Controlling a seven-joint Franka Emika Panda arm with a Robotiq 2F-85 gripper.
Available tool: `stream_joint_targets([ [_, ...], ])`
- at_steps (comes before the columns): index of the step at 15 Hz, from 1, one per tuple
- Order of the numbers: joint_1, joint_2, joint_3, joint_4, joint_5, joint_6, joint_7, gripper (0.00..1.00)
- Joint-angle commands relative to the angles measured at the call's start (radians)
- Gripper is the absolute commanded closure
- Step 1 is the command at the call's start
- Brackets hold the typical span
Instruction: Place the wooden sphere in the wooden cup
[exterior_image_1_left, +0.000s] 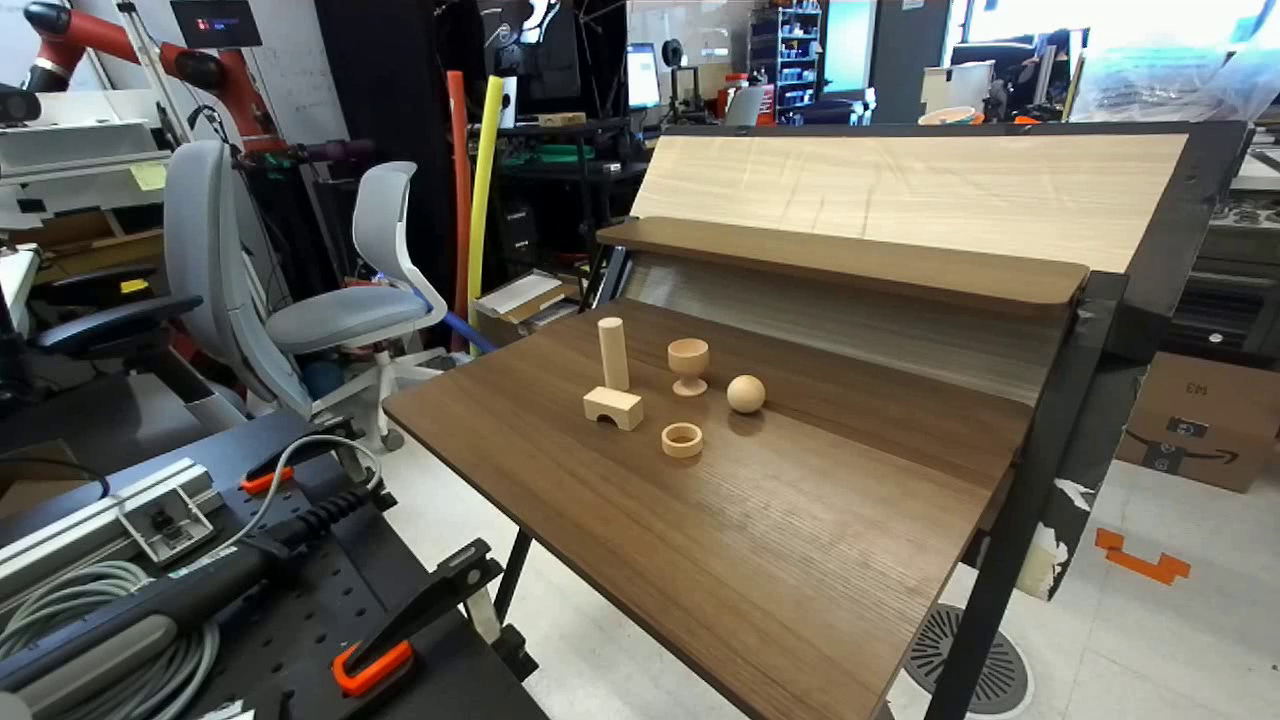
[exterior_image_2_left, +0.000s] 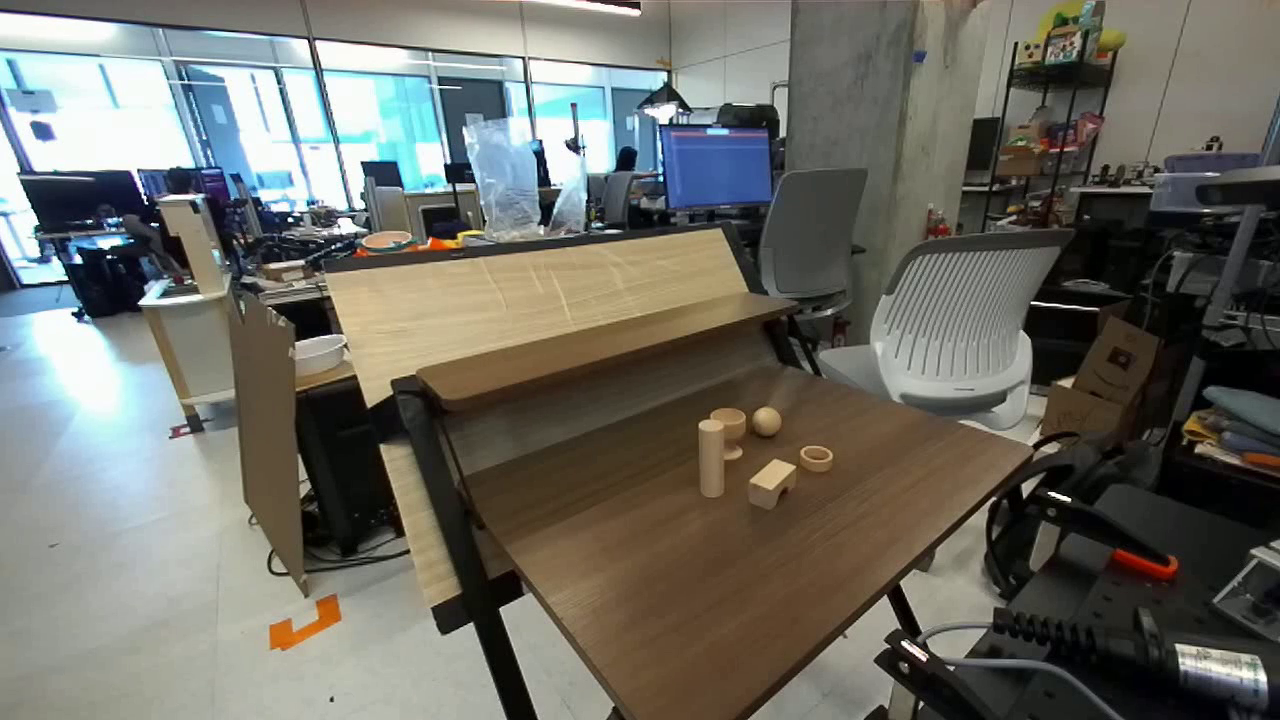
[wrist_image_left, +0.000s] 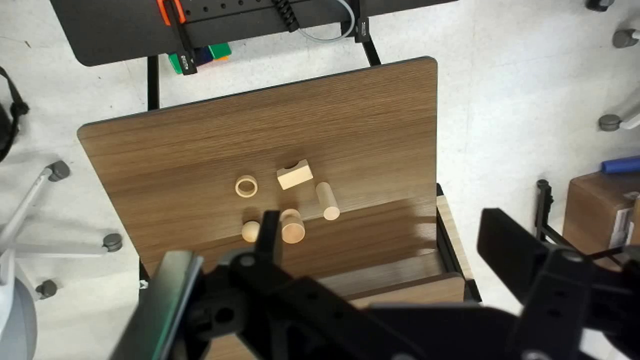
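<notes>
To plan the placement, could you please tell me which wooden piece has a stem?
The wooden goblet, beside the wooden sphere; only this one narrows, then flares below.

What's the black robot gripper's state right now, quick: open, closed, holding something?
Black gripper: open, jaws wide apart, holding nothing; the plain light-tan wooden sphere lies on the brown wood-grain tabletop.
</notes>
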Motion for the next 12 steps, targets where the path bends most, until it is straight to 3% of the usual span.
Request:
stream_joint_targets([
  [1, -0.007, 0.001, 0.004, 0.002, 0.004, -0.002, -0.004, 0.0],
  [12, -0.006, 0.002, 0.008, -0.01, 0.007, 0.011, 0.0, 0.0],
])
